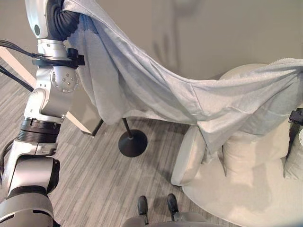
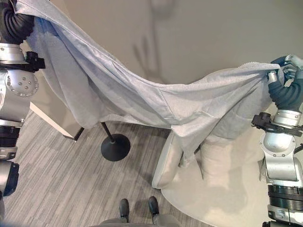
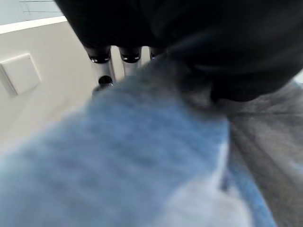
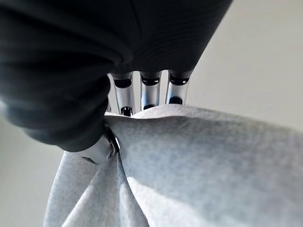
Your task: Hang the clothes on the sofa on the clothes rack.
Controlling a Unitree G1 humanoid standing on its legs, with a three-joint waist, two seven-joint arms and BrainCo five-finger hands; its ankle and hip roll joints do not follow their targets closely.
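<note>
So the grey garment (image 2: 156, 101) hangs stretched in the air above the sofa (image 2: 222, 189) — my right robot hand (image 4: 142, 94) pinches one edge, my left robot hand (image 3: 116, 64) clutches the other, above the rack's black base (image 2: 112, 146).

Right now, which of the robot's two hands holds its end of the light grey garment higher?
The left hand: its end of the light grey garment is raised higher than the end the right hand holds.

Silver-grey arms (image 1: 47, 101), dark ribbed wrists
</note>
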